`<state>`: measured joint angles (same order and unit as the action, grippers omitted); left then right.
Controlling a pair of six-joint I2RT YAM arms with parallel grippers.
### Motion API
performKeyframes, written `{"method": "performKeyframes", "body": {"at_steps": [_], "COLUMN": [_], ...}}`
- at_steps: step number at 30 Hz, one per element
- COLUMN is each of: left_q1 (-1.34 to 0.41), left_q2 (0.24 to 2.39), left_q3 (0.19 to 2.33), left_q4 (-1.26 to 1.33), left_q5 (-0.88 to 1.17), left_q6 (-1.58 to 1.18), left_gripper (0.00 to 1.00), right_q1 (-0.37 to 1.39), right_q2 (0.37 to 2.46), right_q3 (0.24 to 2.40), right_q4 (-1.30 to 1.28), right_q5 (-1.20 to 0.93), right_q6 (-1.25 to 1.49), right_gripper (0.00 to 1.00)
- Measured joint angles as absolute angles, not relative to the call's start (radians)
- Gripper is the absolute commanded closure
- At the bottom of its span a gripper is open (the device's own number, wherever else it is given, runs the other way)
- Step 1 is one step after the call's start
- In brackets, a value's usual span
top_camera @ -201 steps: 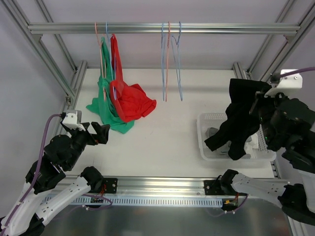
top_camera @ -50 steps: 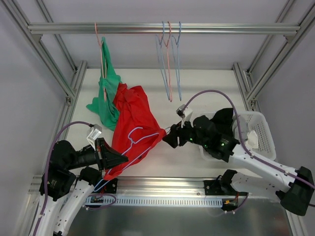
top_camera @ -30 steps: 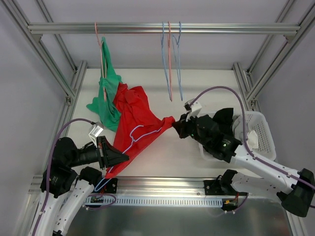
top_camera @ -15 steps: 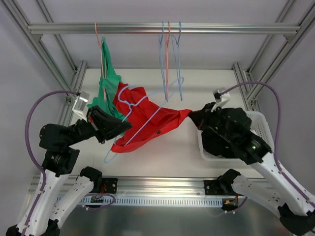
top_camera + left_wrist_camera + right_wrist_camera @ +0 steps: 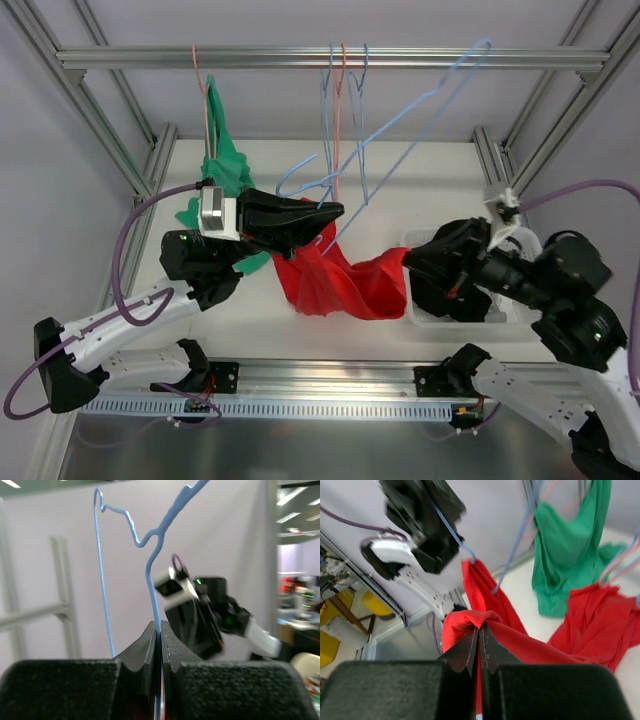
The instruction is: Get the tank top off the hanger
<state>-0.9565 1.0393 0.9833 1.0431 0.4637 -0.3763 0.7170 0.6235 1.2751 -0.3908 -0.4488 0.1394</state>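
Observation:
The red tank top sags over the table between my two grippers. My left gripper is shut on the wire of a light blue hanger, which it holds tilted high toward the top rail. In the left wrist view the hanger wire runs up out of the shut left gripper. My right gripper is shut on a bunched edge of the tank top, seen pinched in the right gripper. One red strap still hangs from the blue wire near the left gripper.
A green top hangs on a pink hanger from the top rail. Several bare hangers hang at the rail's middle. A white basket with dark clothes stands at the right, under my right arm.
My left gripper swung up and to the right, lifting the hanger toward the rail. My right gripper drew the red cloth right toward the basket, and the top slid down off most of the hanger.

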Motion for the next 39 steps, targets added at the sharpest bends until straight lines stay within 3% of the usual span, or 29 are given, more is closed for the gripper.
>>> {"method": "performKeyframes", "body": {"at_steps": [13, 14, 15, 16, 19, 23, 26, 34, 39], "left_q1": [-0.957, -0.957, -0.957, -0.957, -0.957, -0.957, -0.956, -0.956, -0.920], "left_q2": [0.969, 0.941, 0.900, 0.847, 0.657, 0.404, 0.368, 0.900, 1.101], "left_q3": [0.732, 0.699, 0.664, 0.635, 0.583, 0.522, 0.548, 1.134, 1.280], "left_q4": [1.236, 1.228, 1.208, 1.176, 1.034, 0.873, 0.717, 0.098, -0.106], "left_q5": [0.180, 0.151, 0.116, 0.084, -0.030, -0.215, -0.357, -0.558, -0.520], "left_q6": [-0.114, -0.114, -0.115, -0.116, -0.142, -0.203, -0.244, -0.357, -0.382], "left_gripper": [1.00, 1.00, 1.00, 1.00, 1.00, 1.00, 1.00, 1.00, 1.00], "right_q1": [0.884, 0.893, 0.901, 0.906, 0.915, 0.917, 0.917, 0.917, 0.917], "right_q2": [0.857, 0.862, 0.862, 0.862, 0.862, 0.839, 0.778, 0.719, 0.673], "right_q3": [0.913, 0.908, 0.902, 0.899, 0.887, 0.870, 0.859, 0.860, 0.860], "right_q4": [-0.478, -0.475, -0.469, -0.464, -0.444, -0.437, -0.439, -0.449, -0.469], "right_q5": [-0.176, -0.149, -0.131, -0.120, -0.096, -0.031, 0.027, 0.080, 0.094], "right_q6": [0.139, 0.140, 0.142, 0.150, 0.149, 0.143, 0.143, 0.145, 0.145], "right_gripper": [0.99, 0.95, 0.62, 0.38, 0.01, 0.01, 0.00, 0.01, 0.01]}}
